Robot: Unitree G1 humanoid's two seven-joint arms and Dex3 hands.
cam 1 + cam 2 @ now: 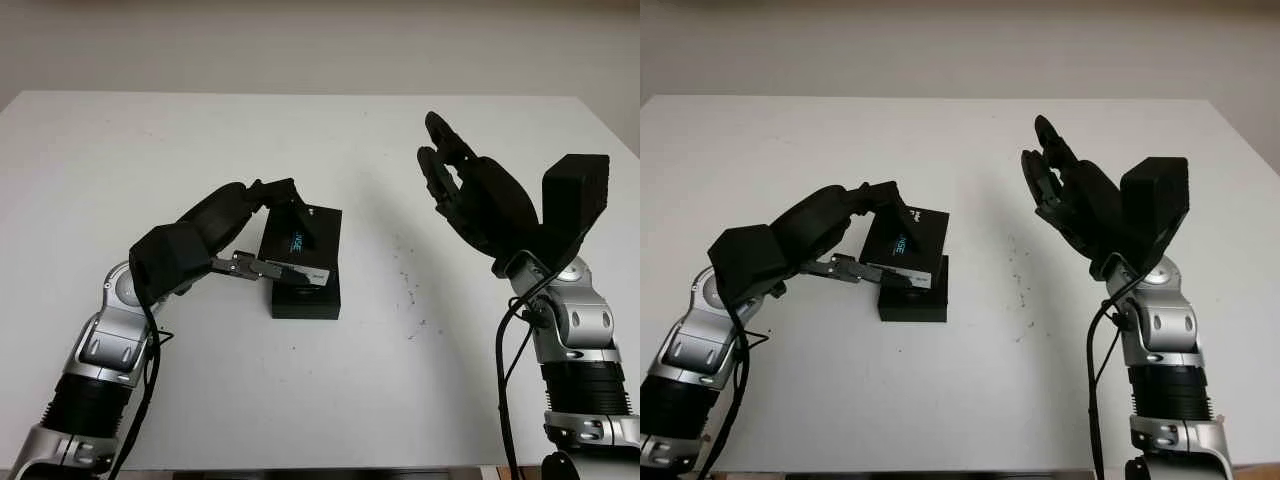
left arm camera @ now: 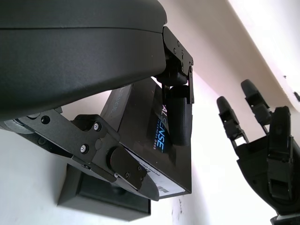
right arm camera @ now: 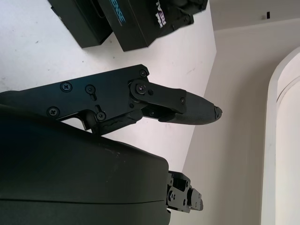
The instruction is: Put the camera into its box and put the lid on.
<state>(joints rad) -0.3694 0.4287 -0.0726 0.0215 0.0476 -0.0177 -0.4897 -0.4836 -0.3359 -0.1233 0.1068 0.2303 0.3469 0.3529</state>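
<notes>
Left hand gripping flat black printed cardboard lid, hovering tilted over black box base, mid white bench. Right hand open, raised nr right edge. Risk: lid jamming if skewed.

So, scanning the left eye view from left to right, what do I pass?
Left robot hand gripping the lid → box base under the lid → bare white table → raised, open right robot hand.

Lid tilted over box, left of table centre.
</notes>
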